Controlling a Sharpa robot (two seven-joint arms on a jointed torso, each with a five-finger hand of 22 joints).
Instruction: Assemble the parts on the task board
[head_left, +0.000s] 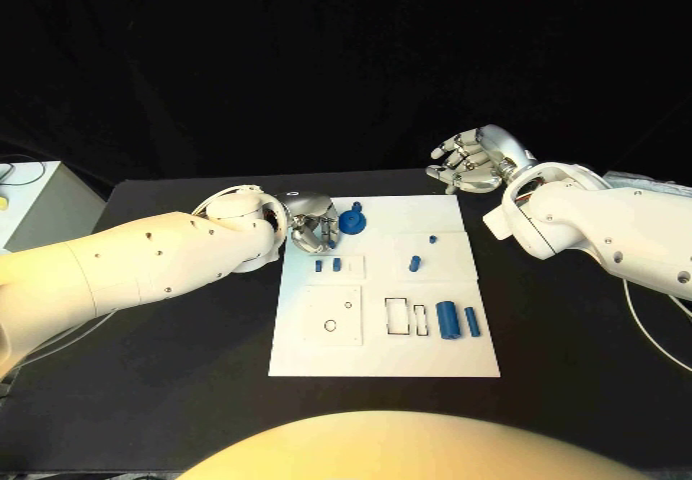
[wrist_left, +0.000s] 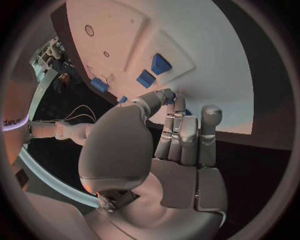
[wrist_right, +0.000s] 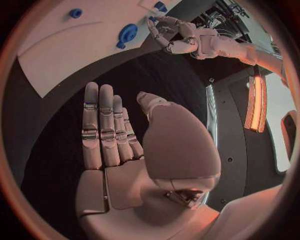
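Note:
The white task board (head_left: 384, 350) lies mid-table. A round blue knob part (head_left: 353, 218) sits at its far left corner. My left hand (head_left: 310, 228) hovers right beside the knob with its fingers curled nearly shut around a small blue part; a sliver of blue (wrist_left: 170, 99) peeks past the thumb tip. Two small blue blocks (wrist_left: 153, 71) lie on a raised pad (head_left: 338, 265). Two blue cylinders (head_left: 459, 320) rest near the board's right edge, next to empty slots (head_left: 405, 316). My right hand (head_left: 476, 160) is open above the black table beyond the board's far right corner, palm flat (wrist_right: 115, 135).
Two more small blue parts (head_left: 433, 240) (head_left: 414, 264) lie on the board's right half. A square pad with two small holes (head_left: 333, 315) takes up the near left. A pale box (head_left: 29, 200) stands at the table's left edge.

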